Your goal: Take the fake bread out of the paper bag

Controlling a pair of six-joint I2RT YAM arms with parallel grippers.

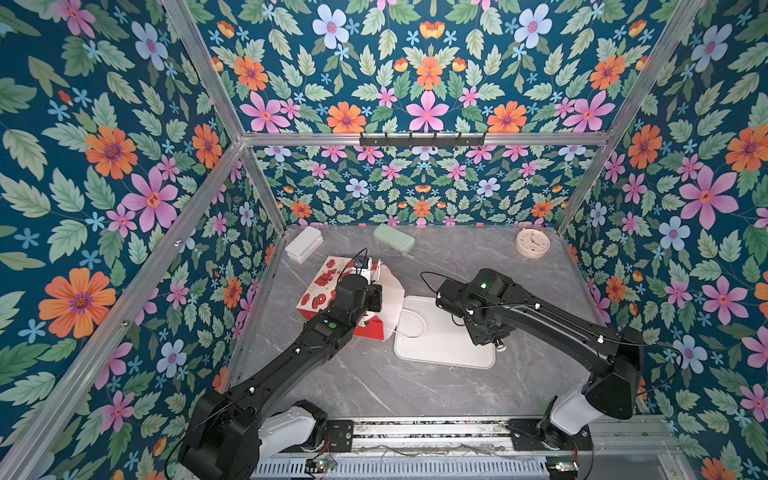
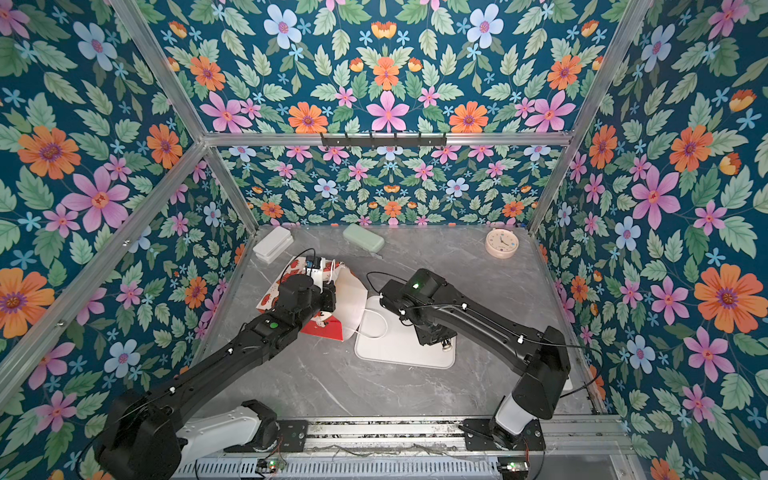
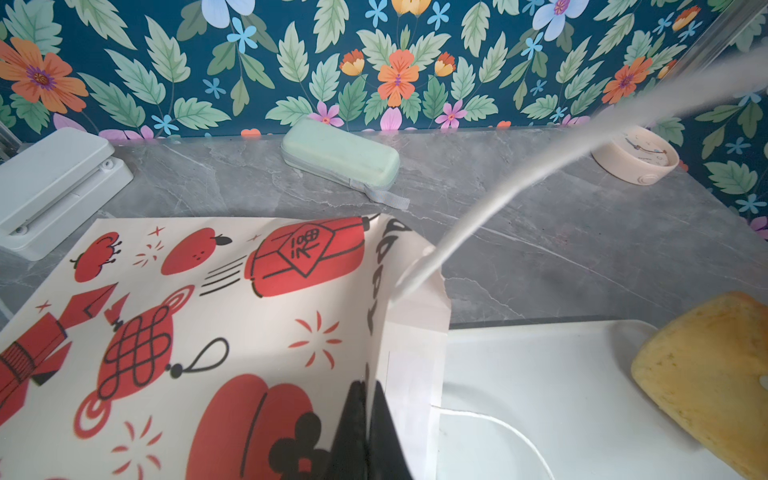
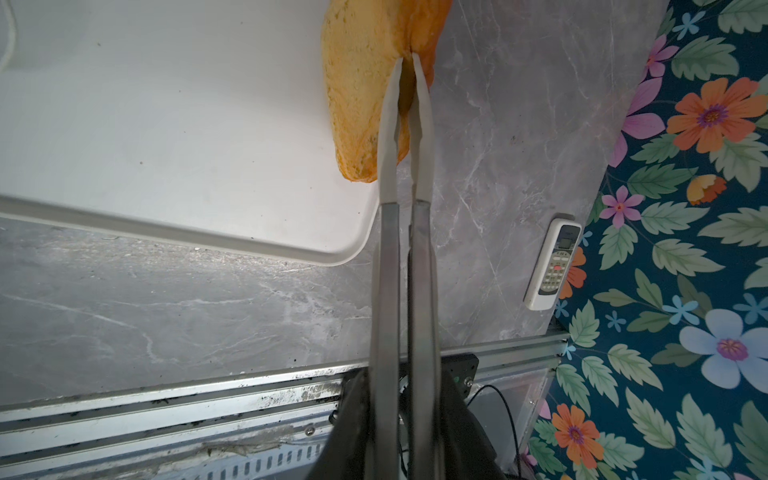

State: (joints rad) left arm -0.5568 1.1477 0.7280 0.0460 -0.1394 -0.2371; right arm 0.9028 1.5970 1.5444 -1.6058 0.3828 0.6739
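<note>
**A:** Top views, status?
**B:** The paper bag (image 1: 324, 286) lies on its side on the counter (image 1: 374, 386), with its mouth at the tray (image 1: 440, 357).

**A:** Left wrist view?
**B:** The left claw (image 3: 367, 399) is clenched on the bag's mouth edge.

**A:** Right wrist view?
**B:** The right claw (image 4: 407, 62) grasps one fake bread (image 4: 357, 95) at the tray's corner, overhanging the rim. I judge one piece is out. The bag's contents are hidden. Bare tray and open counter adjoin.

We are looking into a lab robot cell: an aluminium frame (image 1: 291, 139) is holding flower-printed wall panels (image 1: 104, 166) around a grey marble-look tabletop (image 1: 374, 382), with a left arm (image 1: 291, 361) and a right arm (image 1: 561, 324) standing on a front rail (image 1: 428, 428).
</note>
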